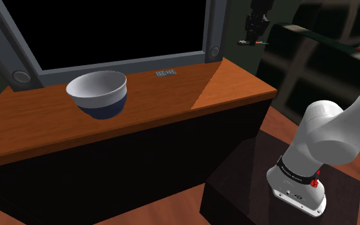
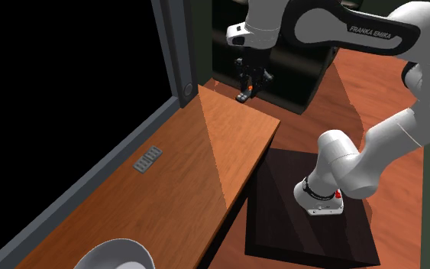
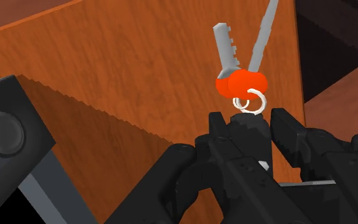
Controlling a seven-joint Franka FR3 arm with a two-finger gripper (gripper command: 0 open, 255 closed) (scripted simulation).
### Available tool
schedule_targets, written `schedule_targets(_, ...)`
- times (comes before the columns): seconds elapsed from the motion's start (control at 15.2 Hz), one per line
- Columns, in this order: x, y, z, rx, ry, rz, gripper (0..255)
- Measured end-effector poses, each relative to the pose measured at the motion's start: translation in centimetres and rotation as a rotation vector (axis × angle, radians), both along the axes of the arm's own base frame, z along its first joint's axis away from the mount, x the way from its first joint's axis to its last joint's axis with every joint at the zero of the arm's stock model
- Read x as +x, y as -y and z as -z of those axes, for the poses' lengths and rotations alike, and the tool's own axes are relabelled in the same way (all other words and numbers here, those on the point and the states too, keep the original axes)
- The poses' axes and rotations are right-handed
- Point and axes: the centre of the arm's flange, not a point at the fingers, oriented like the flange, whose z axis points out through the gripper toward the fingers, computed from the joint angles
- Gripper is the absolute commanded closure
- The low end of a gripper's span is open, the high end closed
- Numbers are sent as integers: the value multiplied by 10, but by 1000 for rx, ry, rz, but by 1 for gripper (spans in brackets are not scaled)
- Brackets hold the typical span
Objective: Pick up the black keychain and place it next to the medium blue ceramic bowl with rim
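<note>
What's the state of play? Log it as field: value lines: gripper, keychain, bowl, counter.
gripper: shut on the keychain, raised at the shoulder view's upper right
keychain: black body clasped, two grey keys with orange heads on a ring
bowl: white inside, dark blue outside, upright on the counter, far from the keychain
counter: brown wood top
status: keychain held, not yet placed beside the bowl

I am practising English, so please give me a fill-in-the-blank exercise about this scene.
1. The gripper has its fingers shut on the ___.
2. The bowl is ___ inside.
3. The two keys have ___ heads.
Missing: keychain; white; orange.
</note>
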Motion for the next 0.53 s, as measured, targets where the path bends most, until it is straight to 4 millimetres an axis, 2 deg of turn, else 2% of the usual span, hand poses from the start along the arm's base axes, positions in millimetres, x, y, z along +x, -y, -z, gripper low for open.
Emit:
schedule_targets(0.07,3,-5,-3,0,0,0,255)
schedule_targets(0.33,20,-49,-8,0,0,-1,255)
schedule_targets(0.53,39,-82,-3,0,-1,-1,255)
